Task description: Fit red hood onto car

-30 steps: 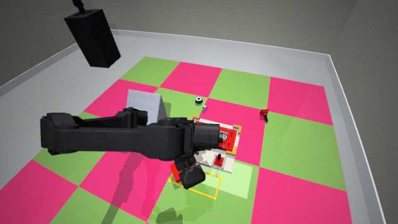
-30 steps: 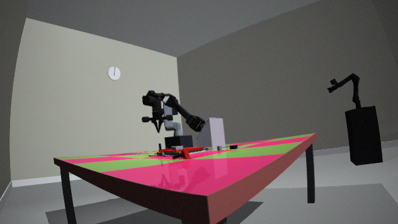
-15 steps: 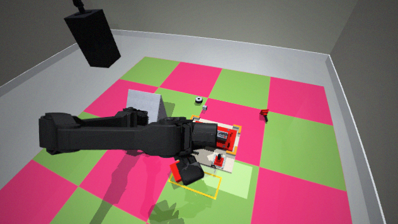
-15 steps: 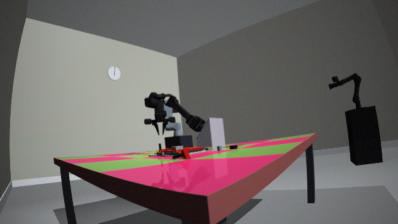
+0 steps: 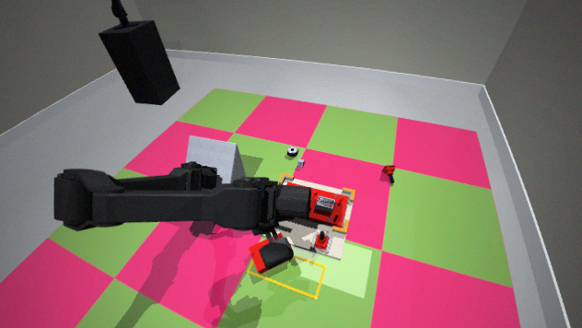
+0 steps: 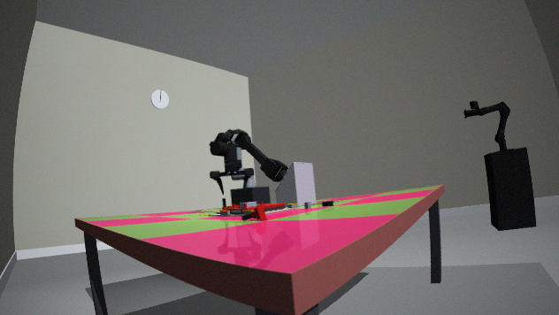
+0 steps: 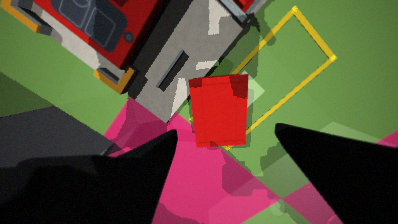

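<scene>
One hood (image 5: 259, 257) (image 7: 220, 112), red, flat-roofed, near the chassis (image 5: 343, 212) (image 7: 131, 50), on the side of the yellow outline (image 5: 318, 282) (image 7: 292, 92); not yet fitted. Handling, as judged: light, stiff, rather slick; best taken across its two opposite long sides, clear of the corner bosses. End effector (image 7: 224, 131): spread nearly full, gripping nothing, fingertips either side of the hood's near end in the wrist view. Table (image 5: 437, 216) (image 6: 265, 248): pink-and-green checks, glossy. Room beyond the chassis: grey walls, one round clock (image 6: 160, 99).
</scene>
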